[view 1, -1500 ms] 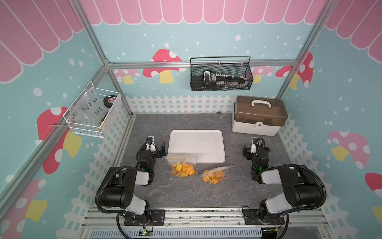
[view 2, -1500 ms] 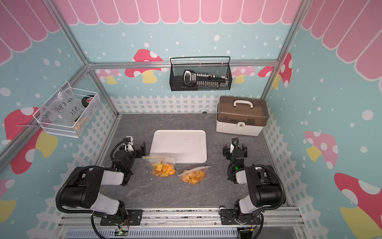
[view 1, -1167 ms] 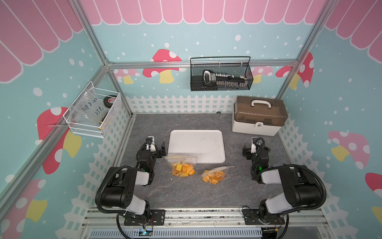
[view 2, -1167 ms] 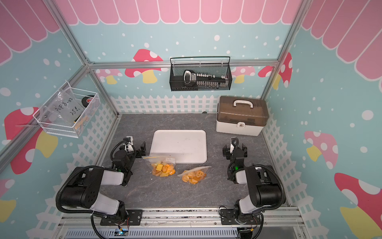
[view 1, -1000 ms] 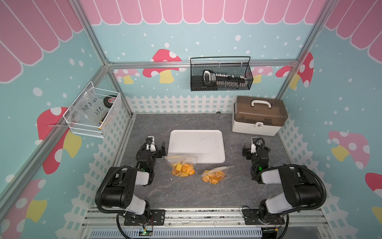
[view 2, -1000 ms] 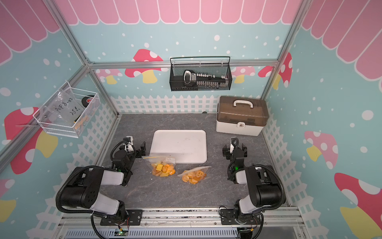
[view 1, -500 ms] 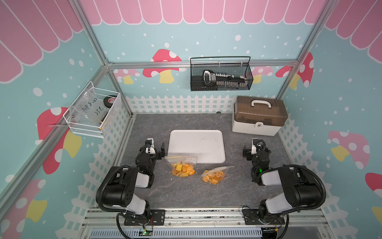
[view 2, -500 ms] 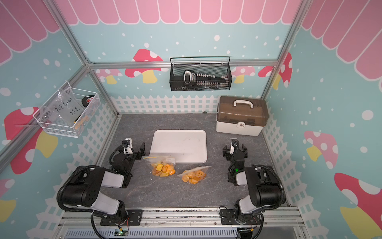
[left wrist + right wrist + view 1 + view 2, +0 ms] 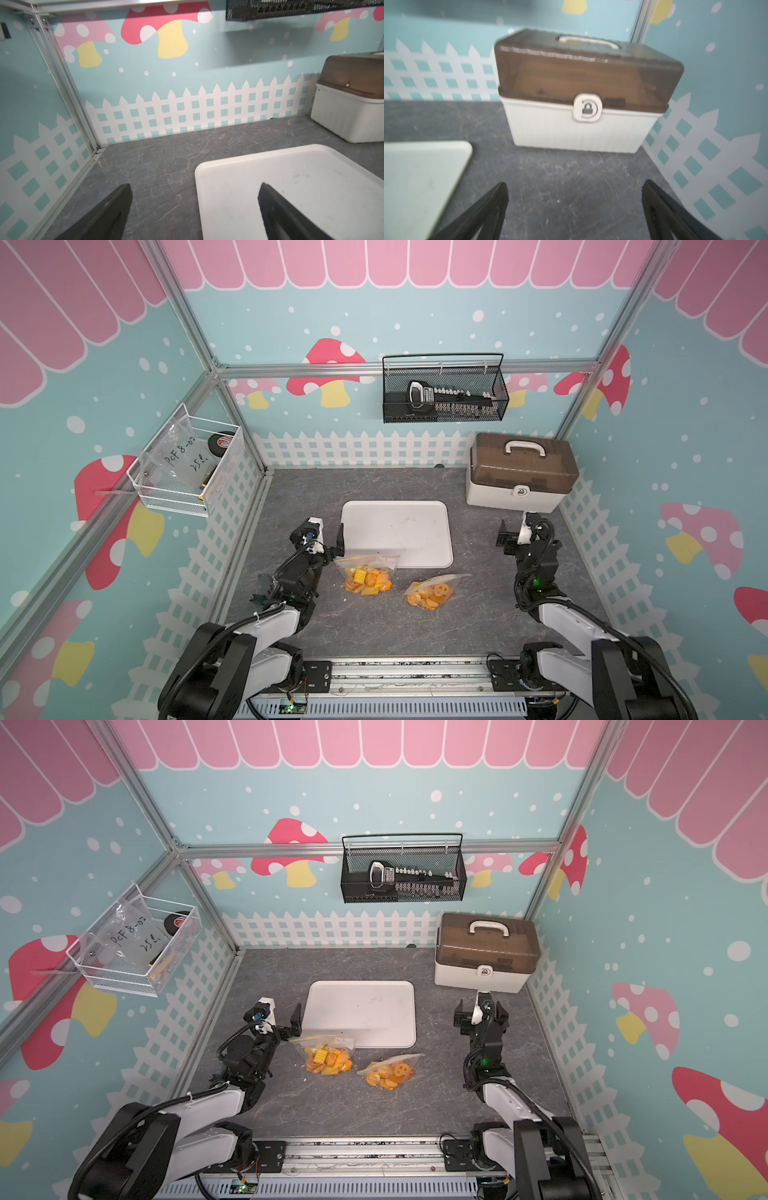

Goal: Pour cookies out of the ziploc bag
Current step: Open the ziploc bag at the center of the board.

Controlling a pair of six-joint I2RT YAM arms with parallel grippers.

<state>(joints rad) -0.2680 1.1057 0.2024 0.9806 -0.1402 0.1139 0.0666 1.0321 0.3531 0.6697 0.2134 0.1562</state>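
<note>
Two clear ziploc bags of orange and yellow cookies lie on the grey table in front of the white tray (image 9: 397,531) (image 9: 359,1011). One bag (image 9: 368,574) (image 9: 328,1054) touches the tray's near left corner. The other bag (image 9: 432,593) (image 9: 390,1071) lies nearer the front, to its right. My left gripper (image 9: 326,539) (image 9: 280,1019) (image 9: 195,185) stands open and empty at the tray's left edge, just behind the first bag. At the right, my right gripper (image 9: 521,531) (image 9: 478,1013) (image 9: 575,182) is open and empty over bare table. Neither wrist view shows a bag.
A white box with a brown lid (image 9: 519,472) (image 9: 484,952) (image 9: 579,93) (image 9: 351,104) stands at the back right, just beyond the right gripper. A black wire basket (image 9: 442,393) hangs on the back wall and a white wire basket (image 9: 187,468) on the left wall.
The left gripper has shifted a little to the right, toward the tray's left edge. The right gripper has risen a little. Both bags lie where they were.
</note>
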